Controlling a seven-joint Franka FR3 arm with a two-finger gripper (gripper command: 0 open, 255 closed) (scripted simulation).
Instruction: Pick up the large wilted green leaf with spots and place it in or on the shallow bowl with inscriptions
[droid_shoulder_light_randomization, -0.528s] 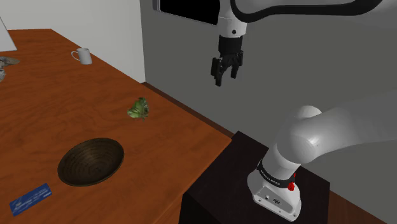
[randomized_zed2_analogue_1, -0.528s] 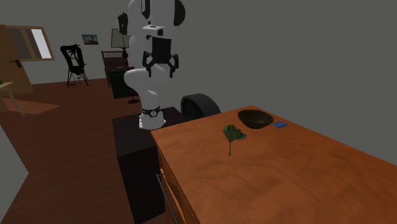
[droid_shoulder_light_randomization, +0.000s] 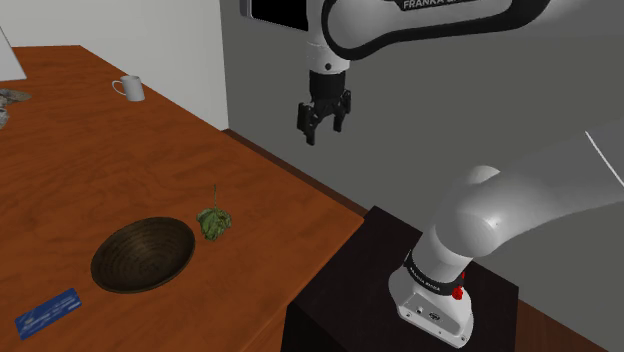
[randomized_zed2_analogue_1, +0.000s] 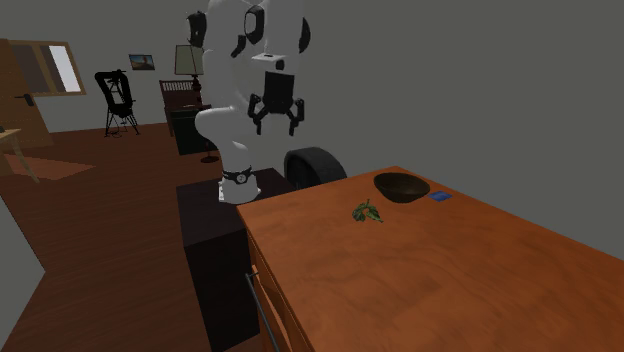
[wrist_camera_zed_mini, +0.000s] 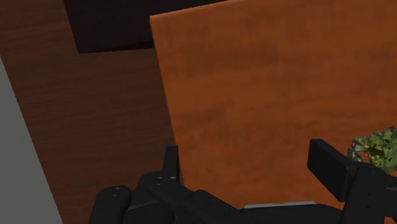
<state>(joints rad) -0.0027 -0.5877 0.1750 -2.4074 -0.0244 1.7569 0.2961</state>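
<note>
Shoulder view: the dark shallow bowl (droid_shoulder_light_randomization: 143, 254) is noted on the tabletop (droid_shoulder_light_randomization: 80, 160) near the edge facing the stand (droid_shoulder_light_randomization: 340, 290), with the spotted green leaf (droid_shoulder_light_randomization: 213, 222) lying crumpled just beside it. Further right, the gripper (droid_shoulder_light_randomization: 322, 122) is held high, opened wide, nothing clasped.

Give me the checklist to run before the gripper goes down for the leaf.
1. Gripper open and carrying nothing: ok. In the wrist view its fingers stand apart with nothing between them.
2. Gripper lined up over the leaf: not ok. It hangs high, and in the wrist view the leaf sits out beyond one finger.
3. Leaf free to grasp: ok. It lies on the table with nothing on top of it.
4. Bowl ready to receive: ok. It stands upright, open side up, close beside the leaf.
5. Blue card out of the way: ok. It lies on the bowl's far side from the leaf.
</note>
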